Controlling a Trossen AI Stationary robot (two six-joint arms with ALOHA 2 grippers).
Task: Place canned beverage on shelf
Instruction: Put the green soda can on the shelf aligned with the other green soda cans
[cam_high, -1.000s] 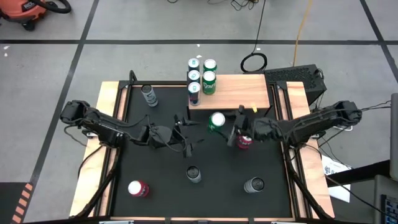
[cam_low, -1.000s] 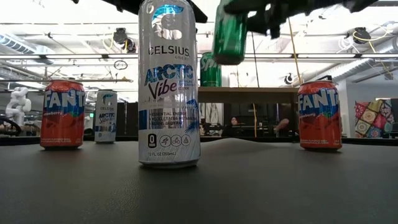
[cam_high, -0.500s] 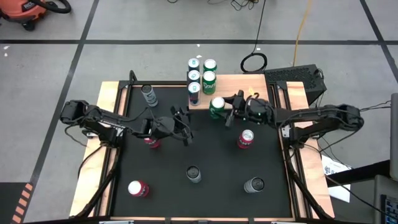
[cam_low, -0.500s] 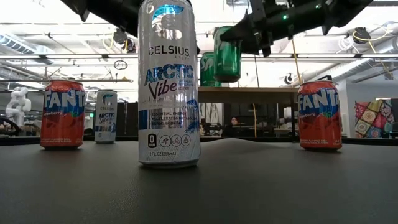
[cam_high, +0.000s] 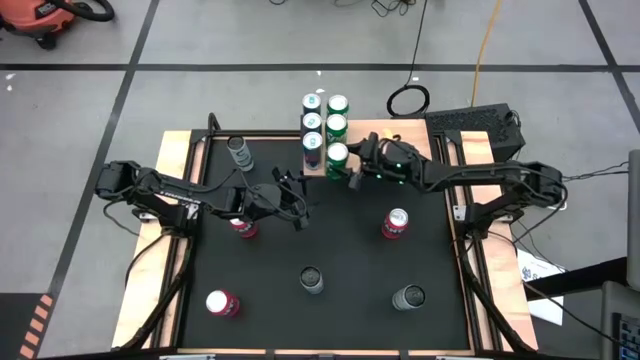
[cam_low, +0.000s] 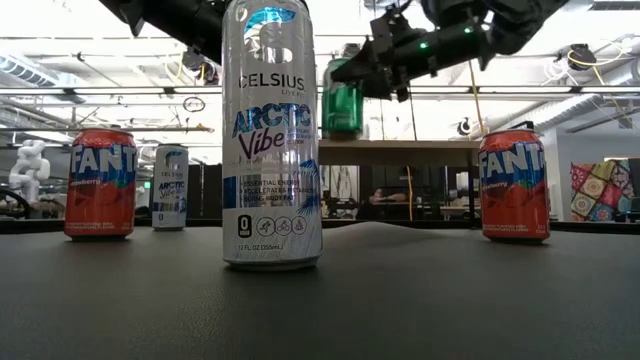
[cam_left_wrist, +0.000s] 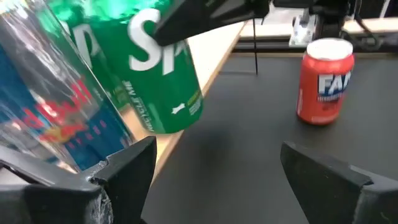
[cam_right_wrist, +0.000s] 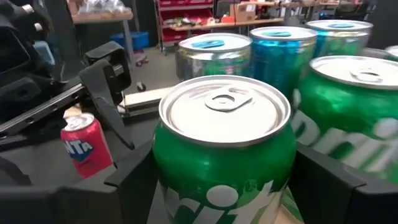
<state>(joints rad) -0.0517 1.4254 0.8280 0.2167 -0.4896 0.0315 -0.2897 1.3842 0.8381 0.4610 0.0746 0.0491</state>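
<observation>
High view, right gripper: right gripper (cam_high: 350, 164) reaches over the shelf's front edge, its fingers clamped on the sides of a green Sprite can (cam_high: 338, 156).
Carried can: upright, at the shelf (cam_high: 400, 150) next to the cans already there; from above I cannot tell whether its base touches the board.
Low view, what it adds: the green can hangs a little above the board line of the shelf, so by my reading it is not set down yet.
Right wrist view, what it adds: the green can sits between the two dark fingers, with a second green can (cam_right_wrist: 354, 112) and three silver-and-blue cans (cam_right_wrist: 214, 53) close behind it.
Left gripper: left gripper (cam_high: 291, 200) hovers over the mat near the shelf's front corner, fingers spread and empty, with a red Fanta can (cam_high: 243, 226) just beside the arm.
Done so far: five cans stand on the shelf's left end.
Left to do: lower and release the green can, then fetch the rest from the black mat (cam_high: 330, 250): three red cans and three silver ones.
</observation>
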